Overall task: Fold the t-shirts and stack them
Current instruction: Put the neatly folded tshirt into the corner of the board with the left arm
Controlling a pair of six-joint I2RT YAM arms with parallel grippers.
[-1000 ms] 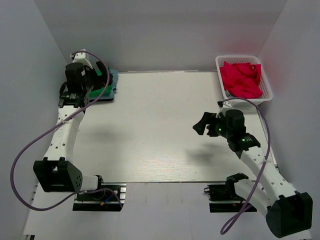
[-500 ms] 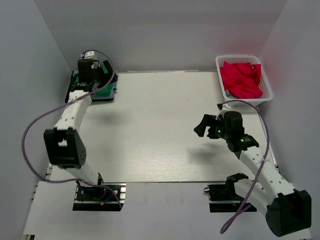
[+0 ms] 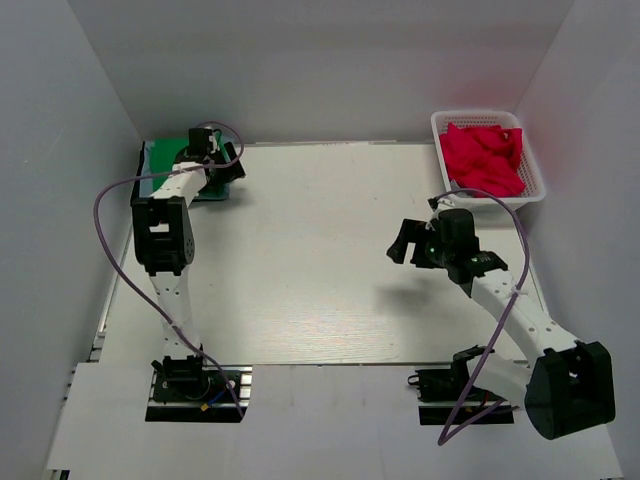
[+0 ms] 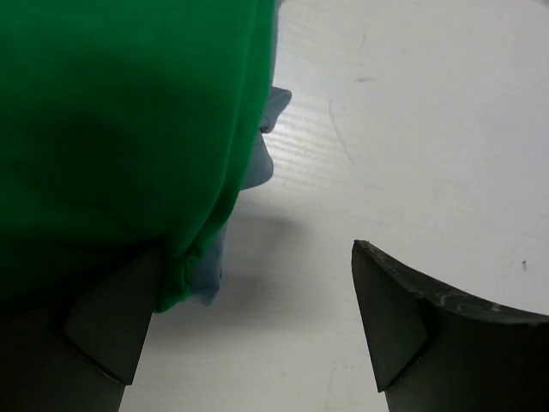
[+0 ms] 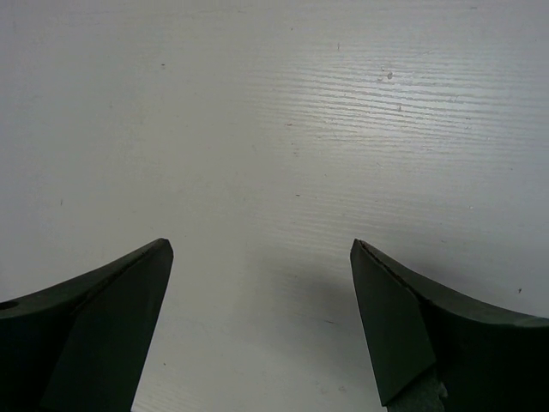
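Note:
A folded green t-shirt (image 3: 162, 160) lies on top of a blue one at the table's back left corner. In the left wrist view the green shirt (image 4: 120, 129) fills the upper left, with the blue shirt's edge (image 4: 257, 163) showing under it. My left gripper (image 3: 231, 163) is open at the stack's right edge (image 4: 256, 253). Its left finger (image 4: 107, 326) sits against the green cloth and nothing is between the jaws. My right gripper (image 3: 399, 242) is open and empty over bare table at centre right (image 5: 260, 245). Crumpled red t-shirts (image 3: 485, 160) lie in a basket.
The white basket (image 3: 475, 113) holding the red shirts stands at the back right corner. Grey walls close in the table on the left, back and right. The white tabletop (image 3: 300, 260) lies between the two arms.
The left arm has come down at the back left corner, and its gripper has shifted from over the stack to the stack's right edge. The right gripper has barely moved.

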